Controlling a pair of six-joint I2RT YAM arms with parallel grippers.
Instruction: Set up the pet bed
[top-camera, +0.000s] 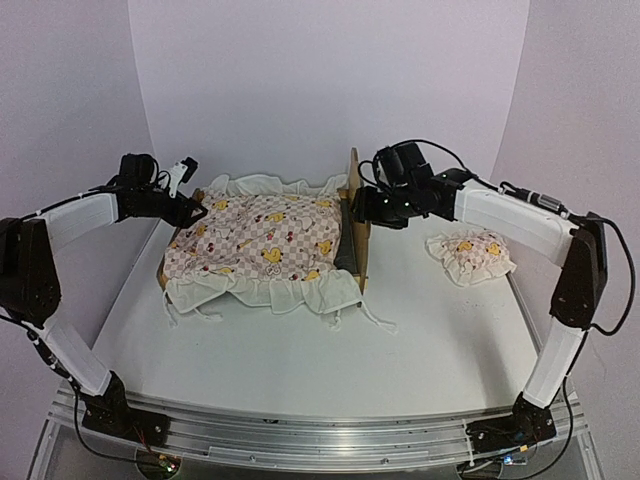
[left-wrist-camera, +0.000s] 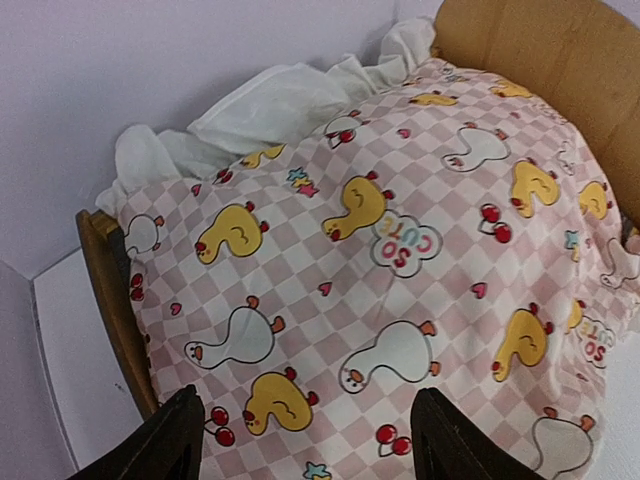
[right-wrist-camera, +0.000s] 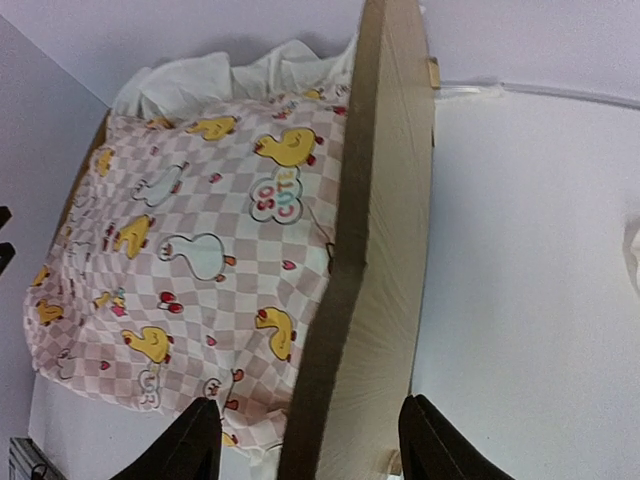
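From above, the pet bed (top-camera: 356, 225) stands on the white table (top-camera: 300, 350) with the duck quilt (top-camera: 260, 240) draped over it. The left gripper (top-camera: 193, 203) hangs at the bed's foot end and the right gripper (top-camera: 360, 205) at its headboard. A pillow (top-camera: 470, 255) lies well right of the bed.

Left wrist: the fingers (left-wrist-camera: 160, 445) are spread wide above the quilt (nothing between them).

Right wrist: the fingers (right-wrist-camera: 195, 445) are spread, straddling the bed's headboard edge; whether they touch it, I cannot tell.
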